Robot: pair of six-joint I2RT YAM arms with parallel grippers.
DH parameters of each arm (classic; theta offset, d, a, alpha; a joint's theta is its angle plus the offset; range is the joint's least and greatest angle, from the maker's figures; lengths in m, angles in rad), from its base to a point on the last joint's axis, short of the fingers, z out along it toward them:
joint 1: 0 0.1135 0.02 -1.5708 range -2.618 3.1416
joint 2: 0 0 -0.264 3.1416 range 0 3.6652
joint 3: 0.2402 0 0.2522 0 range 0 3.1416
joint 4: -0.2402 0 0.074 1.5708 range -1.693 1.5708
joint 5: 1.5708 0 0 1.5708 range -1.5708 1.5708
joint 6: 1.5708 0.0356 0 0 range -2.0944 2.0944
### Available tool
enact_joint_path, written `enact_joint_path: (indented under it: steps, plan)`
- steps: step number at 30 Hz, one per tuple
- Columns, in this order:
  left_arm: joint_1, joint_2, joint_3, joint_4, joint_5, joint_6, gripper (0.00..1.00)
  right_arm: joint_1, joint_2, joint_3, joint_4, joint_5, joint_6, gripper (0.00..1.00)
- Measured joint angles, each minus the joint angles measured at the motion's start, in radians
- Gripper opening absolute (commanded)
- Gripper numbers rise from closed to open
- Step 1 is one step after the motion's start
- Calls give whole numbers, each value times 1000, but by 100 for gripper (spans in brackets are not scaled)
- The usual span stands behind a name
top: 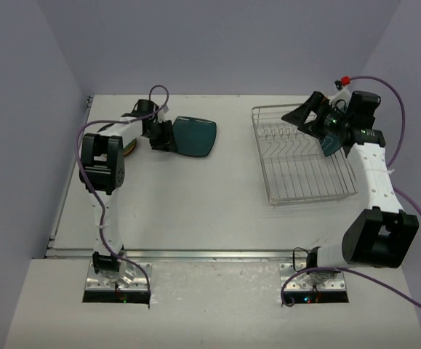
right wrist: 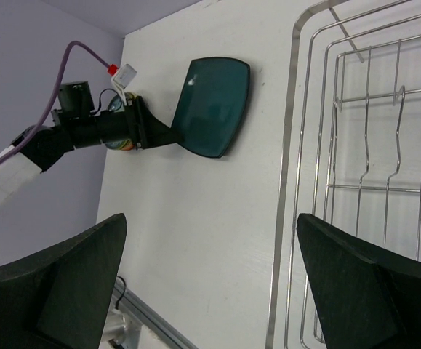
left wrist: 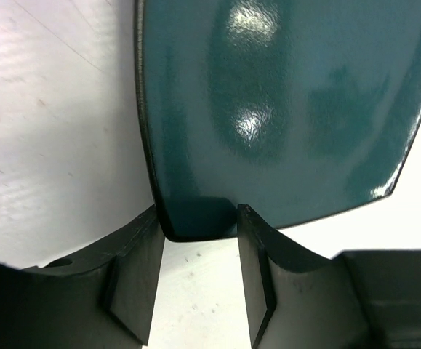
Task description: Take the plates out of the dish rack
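Note:
The dark-teal rounded-square plate (top: 196, 136) lies flat on the table left of centre; it also shows in the left wrist view (left wrist: 283, 102) and the right wrist view (right wrist: 214, 105). My left gripper (top: 162, 136) (left wrist: 198, 218) is open, its fingertips on either side of the plate's near corner. A stack of small coloured plates (top: 129, 149) peeks out from under the left arm. The silver wire dish rack (top: 269, 167) (right wrist: 290, 182) stands at the far right with a dark-teal plate showing in it. My right gripper (top: 310, 116) (right wrist: 211, 222) is wide open and empty above the rack's far left corner.
The purple-grey walls close the table in at the back and on both sides. Bare white table lies between the teal plate and the rack. Purple cables loop from both wrists.

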Motion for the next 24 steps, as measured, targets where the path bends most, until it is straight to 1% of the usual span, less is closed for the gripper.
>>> enact_joint_path:
  steps: [3, 6, 8, 9, 10, 12, 15, 17, 20, 24]
  plan:
    - [-9, -20, -23, -3, 1, -2, 39, 0, 0, 6, -5, 15, -19, 99]
    - [-12, -42, -46, -3, 3, -4, 50, 0, 0, 21, -19, 47, -48, 99]
    - [-13, -69, -65, -2, 3, -2, 57, 0, 0, 44, -37, 95, -86, 99]
    - [-14, -89, -77, -2, 1, 0, 67, 0, 0, 62, -48, 132, -110, 99]
    - [-15, -112, -86, -3, -1, 1, 79, 0, 0, 83, -58, 166, -136, 98]
    - [-16, -165, -94, -3, -12, 8, 92, 0, 5, 143, -84, 248, -205, 97]
    - [-20, -261, -95, 2, -47, 22, 100, 0, 32, 252, -121, 380, -325, 95]
    - [-24, -335, -94, 6, -85, 39, 100, 0, 67, 335, -154, 468, -417, 94]
    - [-39, -457, -91, 9, -153, 80, 100, 0, 172, 493, -217, 591, -572, 93]
    - [-91, -600, -98, 42, -223, 134, 100, 0, 312, 605, -290, 706, -740, 93]
